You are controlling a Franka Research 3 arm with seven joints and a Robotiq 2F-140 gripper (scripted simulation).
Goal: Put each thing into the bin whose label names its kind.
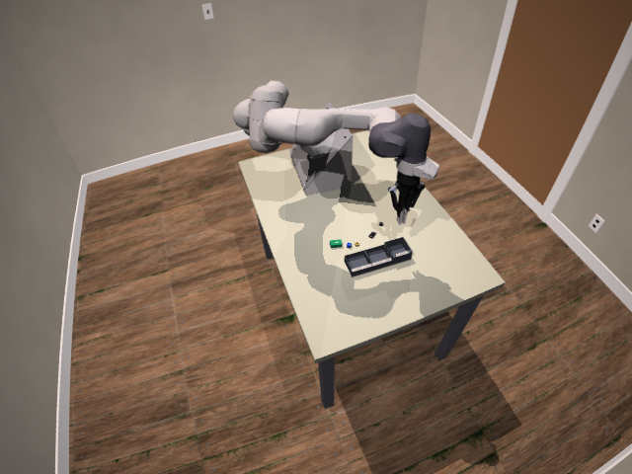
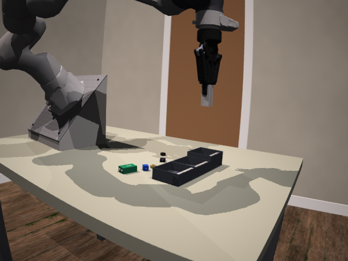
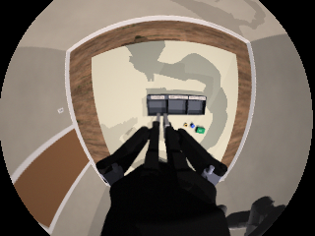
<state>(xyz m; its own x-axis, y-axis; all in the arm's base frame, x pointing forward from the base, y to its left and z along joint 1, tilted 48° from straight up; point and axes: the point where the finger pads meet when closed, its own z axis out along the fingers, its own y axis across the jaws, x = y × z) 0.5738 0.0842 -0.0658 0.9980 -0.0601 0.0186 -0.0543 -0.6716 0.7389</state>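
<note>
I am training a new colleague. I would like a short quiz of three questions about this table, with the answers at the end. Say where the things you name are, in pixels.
1. True or false: the green block point(image 1: 336, 243) point(image 2: 128, 168) point(image 3: 200, 130) lies inside a bin.
2. Multiple choice: which thing lies between the green block and the small yellow ring?
a) the row of bins point(image 1: 353, 272) point(image 2: 166, 178) point(image 3: 176, 114)
b) the blue cube point(image 1: 349, 245) point(image 2: 145, 167) point(image 3: 192, 126)
c) the robot's mount point(image 1: 326, 178) point(image 2: 84, 131)
3. Fill in: the gripper point(image 1: 402, 221) point(image 2: 206, 105) point(image 3: 161, 118) holds ____.

Key: 1 false; 2 b; 3 nothing
</note>
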